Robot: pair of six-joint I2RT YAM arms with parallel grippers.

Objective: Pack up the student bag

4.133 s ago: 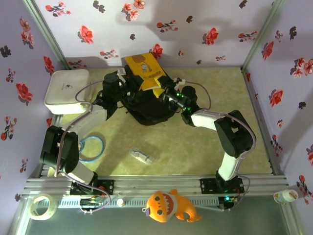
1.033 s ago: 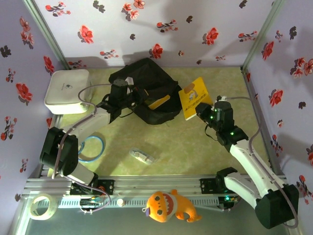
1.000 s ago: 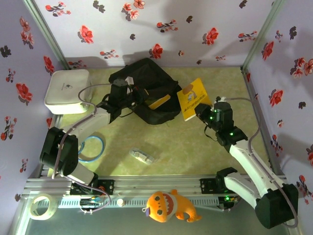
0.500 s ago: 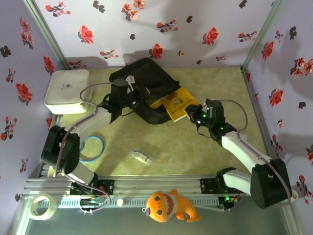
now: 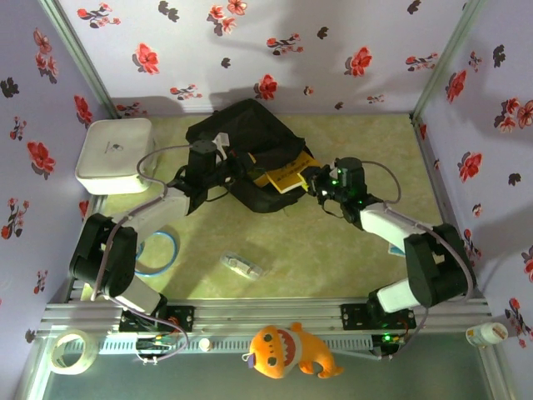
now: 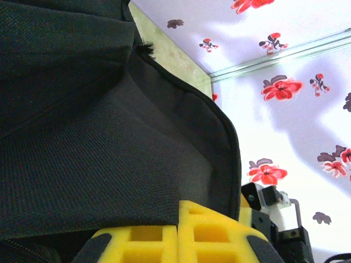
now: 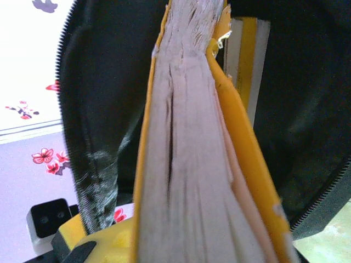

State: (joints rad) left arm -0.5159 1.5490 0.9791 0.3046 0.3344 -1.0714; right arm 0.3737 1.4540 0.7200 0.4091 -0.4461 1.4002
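While the right claw (image 5: 314, 185) clamps the book (image 5: 287, 172) with its front end inside the bag (image 5: 250, 125) at the desk's back centre, the left claw (image 5: 231, 163) is pinched shut on the bag's rim, holding the mouth open. I'd call it mid-insert: push home and release are left, maybe loose desk items after. The right wrist view shows a second spine (image 7: 249, 60) already inside, partly visible in the top view; the left wrist view shows fabric over its yellow fingers (image 6: 142, 241).

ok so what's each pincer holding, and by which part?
Right pincer: yellow book, clamped across its near page-edge end, far end inside the student bag. Left pincer: shut on bag fabric at the opening rim.
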